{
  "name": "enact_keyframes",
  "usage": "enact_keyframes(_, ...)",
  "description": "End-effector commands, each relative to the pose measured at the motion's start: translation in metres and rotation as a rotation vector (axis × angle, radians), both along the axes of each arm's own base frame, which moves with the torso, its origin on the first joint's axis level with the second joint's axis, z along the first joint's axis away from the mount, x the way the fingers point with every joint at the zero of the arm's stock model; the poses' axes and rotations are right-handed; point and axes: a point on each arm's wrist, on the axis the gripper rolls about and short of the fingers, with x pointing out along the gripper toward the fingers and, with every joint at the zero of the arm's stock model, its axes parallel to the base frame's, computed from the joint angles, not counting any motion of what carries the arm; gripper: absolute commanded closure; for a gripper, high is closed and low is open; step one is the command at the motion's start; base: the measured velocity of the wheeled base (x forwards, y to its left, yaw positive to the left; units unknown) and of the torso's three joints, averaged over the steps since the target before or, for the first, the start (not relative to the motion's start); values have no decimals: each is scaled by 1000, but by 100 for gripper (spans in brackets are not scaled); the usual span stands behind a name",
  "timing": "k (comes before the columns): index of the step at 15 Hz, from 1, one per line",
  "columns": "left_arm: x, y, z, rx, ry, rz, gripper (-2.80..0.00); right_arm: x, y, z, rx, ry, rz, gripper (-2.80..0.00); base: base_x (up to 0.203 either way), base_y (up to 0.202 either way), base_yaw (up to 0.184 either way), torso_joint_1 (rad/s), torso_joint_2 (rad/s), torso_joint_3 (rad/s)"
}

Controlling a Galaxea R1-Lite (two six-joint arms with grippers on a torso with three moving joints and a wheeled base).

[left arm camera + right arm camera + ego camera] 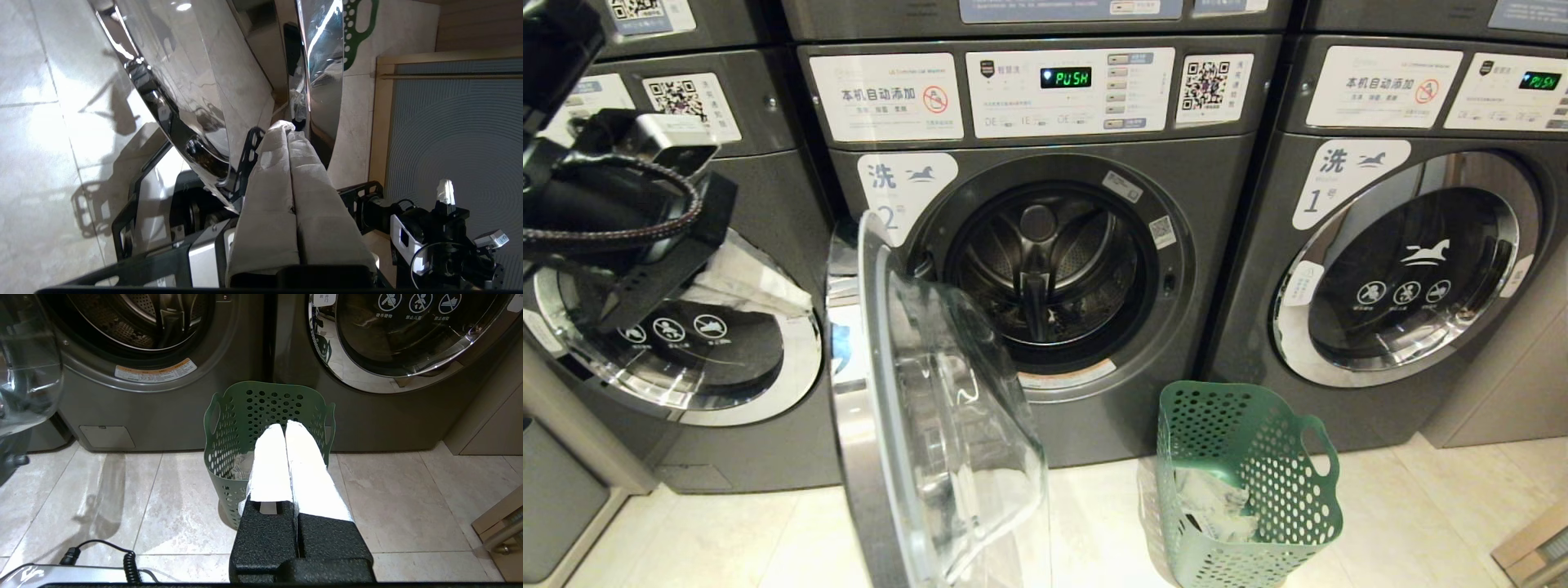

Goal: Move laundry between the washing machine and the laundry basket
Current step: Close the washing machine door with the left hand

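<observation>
So far the washing machine (1045,269) door (931,408) stands open; laundry (1213,506) lies in the basket (1250,490). Both end effectors, left (286,130) and right (285,426), are pressed together, empty.

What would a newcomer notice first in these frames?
The open glass door of the middle washer swings out into the foreground, baring an apparently empty dark drum. A green perforated laundry basket stands on the floor just right of it, pale laundry inside. The left hand, shut, hovers close to that door.
</observation>
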Motion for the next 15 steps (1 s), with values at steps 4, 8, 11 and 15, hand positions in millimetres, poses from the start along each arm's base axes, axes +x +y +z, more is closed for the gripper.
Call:
enact_keyframes(4,39,-55,-13,-77,-78,-106,0,0,0,0,0,2,2,0,0,0,0,0,0,0)
enact_keyframes(8,65,-116,-38,-60,-116,-112,0,0,0,0,-2,2,-1,0,0,0,0,0,0,0)
enact_keyframes(11,77,-143,-45,-55,-222,-68,0,0,0,0,-2,3,-14,0,0,0,0,0,0,0)
enact_keyframes(15,43,-115,-6,-126,-286,12,0,0,0,0,-14,0,-9,0,0,0,0,0,0,0)
